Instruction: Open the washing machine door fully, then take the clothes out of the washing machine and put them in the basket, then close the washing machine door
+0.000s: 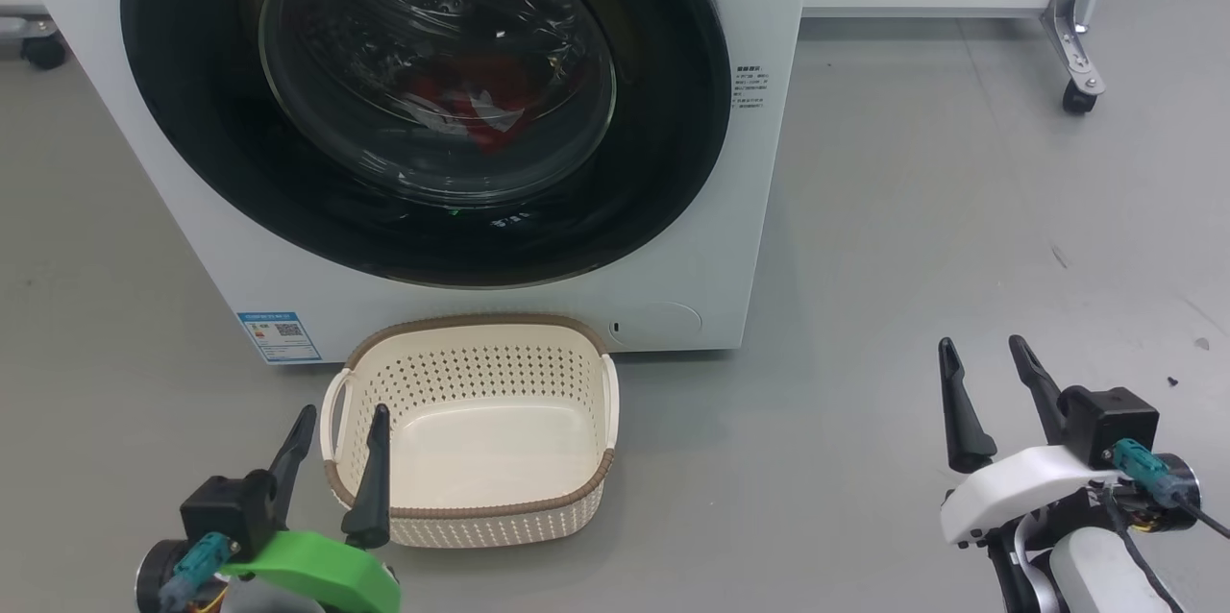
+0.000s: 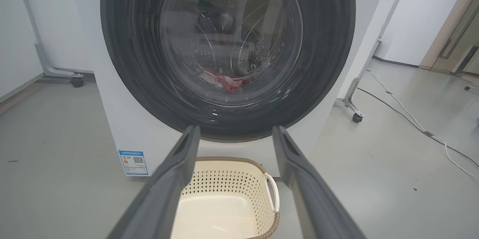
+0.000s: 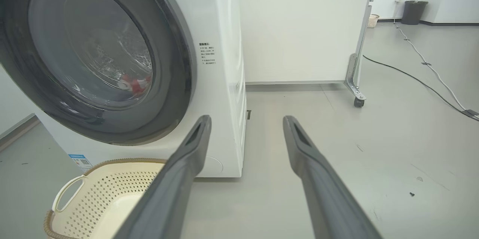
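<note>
The white washing machine fills the upper head view. Its round black-rimmed door sits shut against the front. Through the glass I see the red and white clothes low in the drum, also the clothes and clothes. The cream basket stands empty on the floor just in front of the machine, below the door. My left gripper is open by the basket's left handle, holding nothing. My right gripper is open over bare floor to the right of the machine.
Grey floor surrounds the machine. A white panel on a castor leg stands behind right. Cables run across the floor at the far right, with a dark bin by the back wall. Another castor sits at far left.
</note>
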